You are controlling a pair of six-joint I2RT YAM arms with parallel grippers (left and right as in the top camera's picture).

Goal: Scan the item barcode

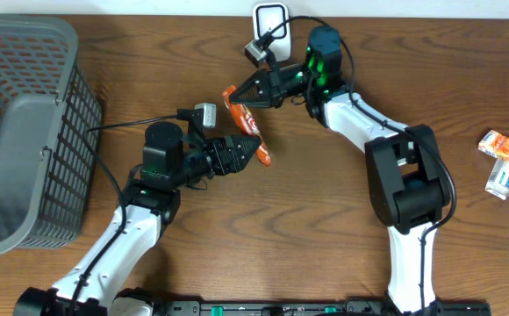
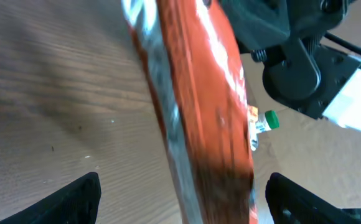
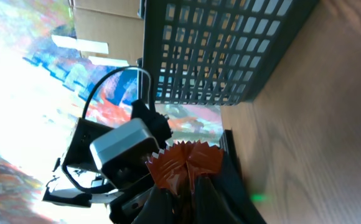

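Orange packet (image 2: 199,112), pinched in the closed right gripper (image 1: 240,95), hangs between the left gripper's (image 1: 255,152) wide-open jaws at six o'clock, presumably for barcode reorientation.

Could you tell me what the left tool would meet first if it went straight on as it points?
Most likely the orange packet, which the shut right tool holds ahead of the open left tool; depth is unclear.

place: mock shop checkout | cues: mesh basket (image 1: 77,123), snack packet (image 1: 240,115), boxed goods (image 1: 507,174)
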